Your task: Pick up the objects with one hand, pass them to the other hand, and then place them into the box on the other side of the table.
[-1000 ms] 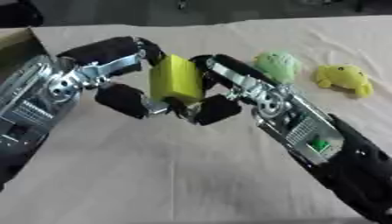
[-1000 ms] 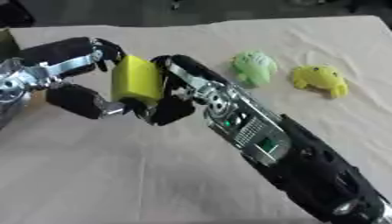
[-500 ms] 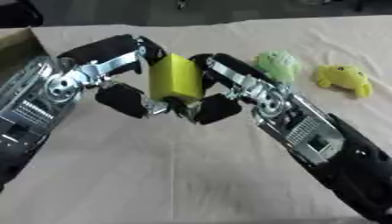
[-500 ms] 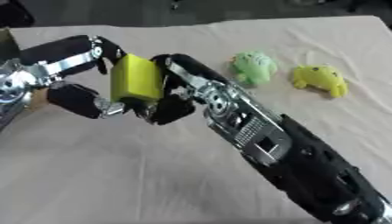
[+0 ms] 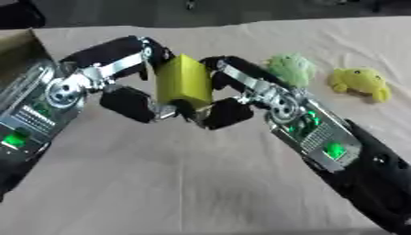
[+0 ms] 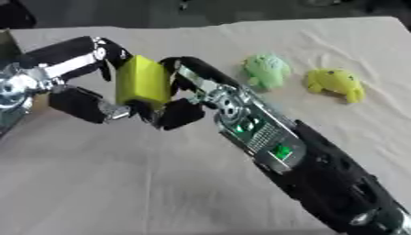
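Both hands meet above the middle of the table, and between them sits a yellow-green block (image 5: 185,81), lifted clear of the cloth. On one side the left hand (image 5: 120,80) comes in from the left edge, its dark fingers reaching behind the block's upper left edge and its thumb reaching in beneath, so that it pinches the block from that side. On the other side the right hand (image 5: 233,98) rises from the lower right corner along a long black forearm with small green lights on it; its fingers (image 5: 229,69) wrap round the far face of the block and its thumb presses in at the bottom edge — so the block is gripped by both hands at once, standing roughly upright with a slight tilt. The table (image 5: 160,183) is covered in a pale beige cloth with soft creases. Further back on the right, well apart from the hands, lie two soft toys: a light green plush toy (image 6: 265,69) just beyond the right hand's knuckles, and a yellow plush toy (image 6: 336,83) to its right — near each other but not touching. At the far left edge, behind the left arm, a corner of a brown cardboard box (image 5: 18,48) shows.
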Action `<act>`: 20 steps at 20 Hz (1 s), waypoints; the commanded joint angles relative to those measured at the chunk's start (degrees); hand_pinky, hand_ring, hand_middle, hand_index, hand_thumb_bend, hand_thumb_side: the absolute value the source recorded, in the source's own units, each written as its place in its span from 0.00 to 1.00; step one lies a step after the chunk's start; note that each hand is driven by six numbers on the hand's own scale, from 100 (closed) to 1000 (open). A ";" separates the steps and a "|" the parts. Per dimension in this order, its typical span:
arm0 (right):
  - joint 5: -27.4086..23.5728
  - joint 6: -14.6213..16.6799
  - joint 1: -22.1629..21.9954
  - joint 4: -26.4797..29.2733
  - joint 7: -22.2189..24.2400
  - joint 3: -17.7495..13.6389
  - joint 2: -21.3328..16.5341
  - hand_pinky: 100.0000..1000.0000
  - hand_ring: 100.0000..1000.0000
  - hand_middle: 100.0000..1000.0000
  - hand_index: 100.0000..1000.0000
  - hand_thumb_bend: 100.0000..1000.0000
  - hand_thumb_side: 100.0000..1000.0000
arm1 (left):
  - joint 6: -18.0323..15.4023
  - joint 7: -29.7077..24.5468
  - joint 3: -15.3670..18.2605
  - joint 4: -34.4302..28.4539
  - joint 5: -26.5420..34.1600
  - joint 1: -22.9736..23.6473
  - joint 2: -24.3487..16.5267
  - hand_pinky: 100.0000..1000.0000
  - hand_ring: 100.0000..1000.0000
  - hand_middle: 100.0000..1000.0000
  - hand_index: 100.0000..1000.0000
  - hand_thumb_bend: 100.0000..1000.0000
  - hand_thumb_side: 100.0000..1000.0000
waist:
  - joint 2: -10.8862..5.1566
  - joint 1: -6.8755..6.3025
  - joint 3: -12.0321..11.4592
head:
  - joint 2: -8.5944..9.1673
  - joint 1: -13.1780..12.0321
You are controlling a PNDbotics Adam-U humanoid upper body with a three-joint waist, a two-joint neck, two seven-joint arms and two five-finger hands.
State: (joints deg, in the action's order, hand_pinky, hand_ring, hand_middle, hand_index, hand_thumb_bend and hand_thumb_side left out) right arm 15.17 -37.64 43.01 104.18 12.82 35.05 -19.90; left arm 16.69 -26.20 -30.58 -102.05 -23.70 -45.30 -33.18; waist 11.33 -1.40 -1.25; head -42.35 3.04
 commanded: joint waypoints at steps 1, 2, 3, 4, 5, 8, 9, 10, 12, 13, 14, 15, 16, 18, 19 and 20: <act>0.63 0.49 0.63 0.66 0.60 -0.47 -0.79 0.79 0.67 0.70 0.77 0.26 0.24 | 0.49 0.50 0.93 -0.21 0.09 -0.46 -1.51 0.54 0.61 0.45 0.48 0.00 0.18 | -1.20 -0.03 -0.07 | 0.51 -0.22; 0.82 0.70 0.58 0.64 0.85 -0.52 -0.86 0.79 0.67 0.71 0.78 0.26 0.23 | 0.66 0.57 0.98 -0.17 0.04 -0.38 -1.63 0.54 0.61 0.44 0.48 0.00 0.17 | -1.20 -0.04 -0.07 | 0.53 -0.24; 1.01 0.88 0.52 0.63 1.07 -0.60 -0.96 0.79 0.67 0.71 0.78 0.27 0.22 | 0.79 0.63 1.03 -0.14 -0.04 -0.29 -1.75 0.54 0.60 0.44 0.48 0.00 0.16 | -1.20 -0.05 -0.06 | 0.54 -0.27; 1.21 1.03 0.45 0.61 1.26 -0.69 -1.08 0.79 0.67 0.71 0.78 0.27 0.22 | 0.92 0.69 1.10 -0.12 -0.12 -0.19 -1.89 0.54 0.60 0.43 0.48 0.00 0.15 | -1.20 -0.05 -0.06 | 0.56 -0.29; 1.41 1.18 0.39 0.59 1.47 -0.77 -1.20 0.79 0.67 0.71 0.78 0.28 0.22 | 1.02 0.75 1.16 -0.12 -0.20 -0.11 -2.01 0.54 0.60 0.43 0.48 0.00 0.15 | -1.20 -0.05 -0.05 | 0.58 -0.31; 1.81 1.65 0.25 0.56 2.32 -0.87 -1.60 0.79 0.68 0.71 0.79 0.29 0.20 | 1.20 0.80 1.34 -0.09 -0.68 0.16 -2.43 0.54 0.59 0.42 0.47 0.00 0.11 | -1.19 -0.05 -0.03 | 0.69 -0.37; 1.96 1.80 0.21 0.57 2.62 -0.92 -1.71 0.79 0.68 0.71 0.79 0.29 0.19 | 1.21 0.77 1.39 -0.10 -0.81 0.26 -2.54 0.54 0.59 0.42 0.47 0.00 0.11 | -1.18 -0.05 -0.03 | 0.72 -0.39; 2.12 1.92 0.18 0.58 2.89 -0.97 -1.80 0.79 0.68 0.72 0.79 0.30 0.18 | 1.25 0.74 1.42 -0.07 -0.85 0.36 -2.65 0.54 0.59 0.42 0.47 0.00 0.10 | -1.18 -0.05 -0.03 | 0.74 -0.41; 2.37 2.17 0.14 0.65 3.40 -1.12 -1.98 0.79 0.68 0.72 0.80 0.31 0.15 | 1.31 0.71 1.45 0.01 -0.87 0.52 -2.91 0.53 0.58 0.41 0.47 0.00 0.10 | -1.17 -0.06 -0.04 | 0.79 -0.45; 2.44 2.30 0.12 0.69 3.66 -1.18 -2.09 0.79 0.68 0.72 0.80 0.31 0.15 | 1.35 0.73 1.47 0.05 -0.90 0.59 -3.02 0.53 0.58 0.41 0.47 0.00 0.10 | -1.18 -0.07 -0.04 | 0.82 -0.47; 2.51 2.41 0.09 0.72 3.89 -1.24 -2.20 0.79 0.68 0.72 0.80 0.32 0.15 | 1.40 0.76 1.51 0.09 -0.90 0.66 -3.12 0.53 0.58 0.40 0.46 0.00 0.09 | -1.18 -0.07 -0.04 | 0.85 -0.47; 2.56 2.51 0.05 0.74 4.08 -1.31 -2.31 0.79 0.68 0.72 0.80 0.32 0.15 | 1.48 0.85 1.56 0.12 -0.88 0.73 -3.22 0.53 0.57 0.40 0.46 0.00 0.09 | -1.18 -0.07 -0.04 | 0.87 -0.48; 2.60 2.57 -0.01 0.75 4.22 -1.39 -2.44 0.79 0.68 0.72 0.80 0.31 0.16 | 1.55 0.94 1.62 0.15 -0.85 0.83 -3.34 0.52 0.57 0.40 0.46 0.00 0.08 | -1.19 -0.06 -0.02 | 0.91 -0.50; 2.67 2.64 -0.13 0.76 4.33 -1.57 -2.68 0.79 0.68 0.72 0.80 0.32 0.16 | 1.65 1.12 1.75 0.15 -0.73 1.01 -3.56 0.51 0.56 0.39 0.45 0.00 0.08 | -1.18 -0.04 0.00 | 0.94 -0.53; 2.69 2.69 -0.20 0.78 4.33 -1.69 -2.82 0.79 0.68 0.73 0.80 0.32 0.16 | 1.72 1.27 1.86 0.13 -0.62 1.13 -3.68 0.51 0.56 0.39 0.45 0.00 0.08 | -1.17 -0.03 0.00 | 0.95 -0.55; 2.73 2.73 -0.28 0.78 4.29 -1.80 -2.96 0.79 0.68 0.73 0.80 0.33 0.16 | 1.81 1.43 1.98 0.09 -0.50 1.27 -3.80 0.51 0.56 0.39 0.45 0.00 0.07 | -1.16 -0.02 -0.01 | 0.92 -0.58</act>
State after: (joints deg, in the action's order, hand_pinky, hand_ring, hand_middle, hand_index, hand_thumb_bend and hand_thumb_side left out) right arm 17.55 -35.02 42.23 104.13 16.93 34.19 -21.27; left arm 18.11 -25.21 -30.27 -102.01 -23.81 -43.47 -34.22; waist 11.33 -1.40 -1.23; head -42.10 2.62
